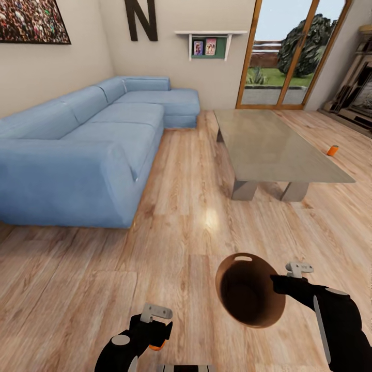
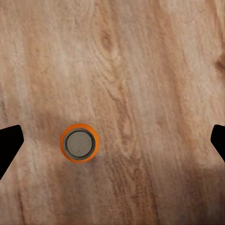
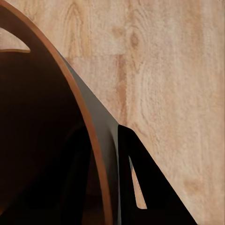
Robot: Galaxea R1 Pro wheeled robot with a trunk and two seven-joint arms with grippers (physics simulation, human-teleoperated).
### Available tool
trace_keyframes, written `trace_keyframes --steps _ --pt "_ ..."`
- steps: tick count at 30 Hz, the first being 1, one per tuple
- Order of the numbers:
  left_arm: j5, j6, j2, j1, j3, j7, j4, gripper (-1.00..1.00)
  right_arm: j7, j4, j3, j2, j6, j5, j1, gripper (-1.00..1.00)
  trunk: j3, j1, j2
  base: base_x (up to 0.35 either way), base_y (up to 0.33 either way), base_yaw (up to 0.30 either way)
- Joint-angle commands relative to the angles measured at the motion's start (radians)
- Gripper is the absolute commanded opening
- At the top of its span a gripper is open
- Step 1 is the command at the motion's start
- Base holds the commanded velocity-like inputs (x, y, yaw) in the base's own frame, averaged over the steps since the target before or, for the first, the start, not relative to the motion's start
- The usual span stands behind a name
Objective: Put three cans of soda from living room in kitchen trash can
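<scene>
One can of soda [image 2: 79, 142] stands upright on the wood floor, orange with a grey top. My left gripper [image 2: 112, 140] hangs open above it, fingers spread wide to either side, the can nearer one finger. In the head view a sliver of this can [image 1: 158, 345] peeks from under the left gripper [image 1: 155, 330]. Another can of soda [image 1: 332, 150] sits on the floor past the coffee table's right edge. My right gripper [image 1: 275, 282] is shut on the rim of the brown tash can [image 1: 250, 292], held tilted off the floor; one finger [image 3: 136, 178] lies outside its wall [image 3: 101, 136].
A blue sectional sofa [image 1: 88, 150] fills the left side. The low grey coffee table [image 1: 274, 147] stands ahead on the right, with glass doors [image 1: 289, 57] behind it and a fireplace [image 1: 359, 88] at far right. Wood floor [image 1: 186, 170] runs between sofa and table.
</scene>
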Motion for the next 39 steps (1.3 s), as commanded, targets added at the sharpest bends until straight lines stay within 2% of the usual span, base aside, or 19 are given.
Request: trace_keyframes --steps 1,14,16,18,19,21,23,24,26,28,31,36,39 --pt "0.0 0.0 0.0 0.0 0.0 0.0 0.0 1.0 0.0 0.0 0.0 0.0 0.001 -0.011 0.0 -1.0 -0.001 0.0 0.0 0.0 0.0 -0.089" --pt "0.0 0.001 0.002 0.0 0.003 -0.006 -0.002 1.0 -0.001 0.0 0.0 -0.001 0.0 -0.011 0.0 -1.0 -0.021 0.0 0.0 0.0 0.0 -0.095" --pt "0.003 0.001 0.007 0.0 0.016 -0.011 -0.005 1.0 -0.001 0.0 0.0 -0.001 0.0 -0.011 0.0 -1.0 -0.024 0.0 0.0 0.0 0.0 -0.086" --pt "0.008 0.0 0.023 -0.005 0.082 -0.057 -0.008 1.0 -0.001 0.0 0.0 -0.001 0.0 -0.011 0.0 -1.0 -0.028 0.0 0.0 0.0 0.0 -0.077" --pt "0.008 0.0 0.025 -0.009 0.096 -0.074 -0.008 1.0 -0.001 0.0 0.0 -0.001 0.0 -0.011 0.0 -1.0 -0.029 0.0 0.0 0.0 0.0 -0.074" --pt "0.01 0.001 0.038 -0.031 0.164 -0.165 -0.009 1.0 -0.001 0.0 0.0 -0.002 0.0 -0.011 0.0 -1.0 -0.032 0.0 0.0 0.0 0.0 -0.072" --pt "0.01 0.001 0.063 -0.044 0.244 -0.275 -0.009 1.0 -0.001 0.0 0.0 -0.002 0.0 -0.011 0.0 -1.0 -0.035 0.0 0.0 0.0 0.0 -0.071" --pt "0.01 0.0 0.071 -0.046 0.262 -0.302 -0.009 1.0 -0.001 0.0 0.0 -0.001 0.001 -0.011 0.0 -1.0 -0.037 0.0 0.0 0.0 0.0 -0.07" --pt "0.011 -0.002 0.117 -0.054 0.337 -0.423 -0.009 1.0 0.0 0.0 0.0 -0.001 0.002 -0.011 0.0 -1.0 -0.04 0.0 0.0 0.0 0.0 -0.067" --pt "0.011 -0.006 0.131 -0.055 0.354 -0.45 -0.008 1.0 0.0 0.0 0.0 -0.001 0.002 -0.011 0.0 -1.0 -0.043 0.0 0.0 0.0 0.0 -0.065" --pt "0.01 -0.055 0.141 -0.056 0.368 -0.466 -0.008 1.0 0.0 0.0 0.0 -0.001 0.002 -0.011 0.0 -1.0 -0.048 0.0 0.0 0.0 0.0 -0.063" --pt "0.013 -0.092 0.166 -0.056 0.488 -0.48 -0.002 1.0 0.0 0.0 0.0 -0.001 0.002 -0.011 0.0 -1.0 -0.055 0.0 0.0 0.0 0.0 -0.058" --pt "0.013 -0.098 0.169 -0.056 0.512 -0.481 0.003 1.0 0.0 0.0 0.001 0.0 0.002 -0.011 0.0 -1.0 -0.059 0.0 0.0 0.0 0.0 -0.015"
